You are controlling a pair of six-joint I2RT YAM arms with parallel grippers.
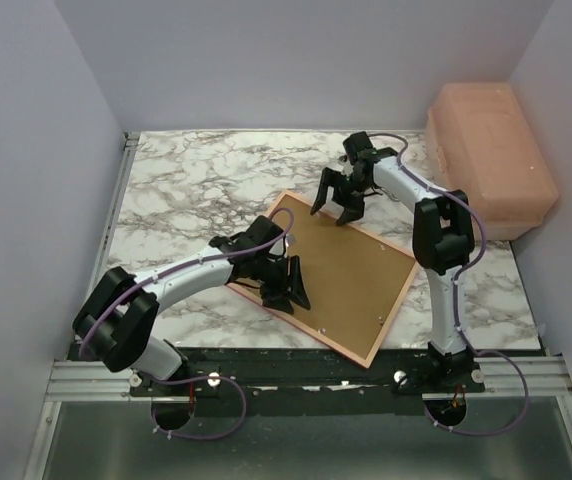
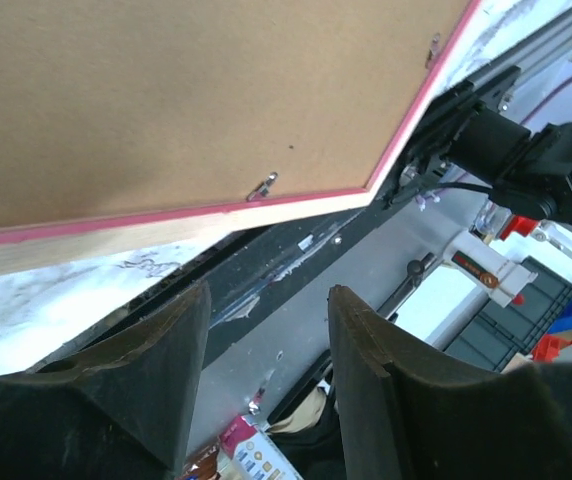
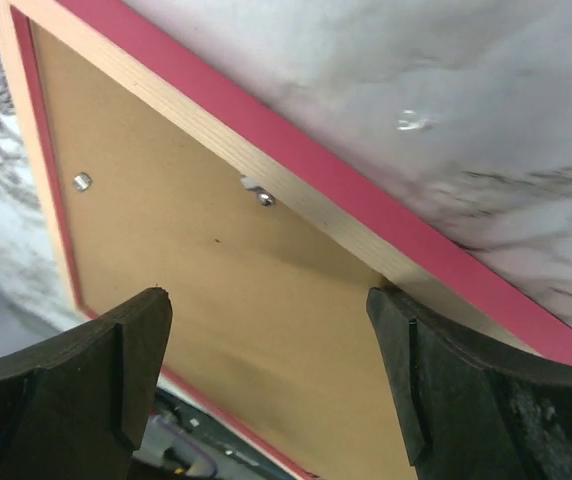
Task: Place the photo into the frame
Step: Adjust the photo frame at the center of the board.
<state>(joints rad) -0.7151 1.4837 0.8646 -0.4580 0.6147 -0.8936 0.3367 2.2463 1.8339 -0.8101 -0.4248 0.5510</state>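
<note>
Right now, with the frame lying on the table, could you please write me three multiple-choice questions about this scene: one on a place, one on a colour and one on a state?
1. Where does the peach box stand?
A) at the far right of the table
B) at its near left
C) between the arm bases

2. What colour is the panel that fills the back of the frame?
A) white
B) green
C) brown

3. In what state is the right end effector?
A) shut on the frame
B) open, gripping nothing
C) out of view

Answers: 1 A, the top view shows it by the right wall, at the far side. 2 C, both wrist views show brown board. 3 B, its fingers stand wide apart above the frame.
</note>
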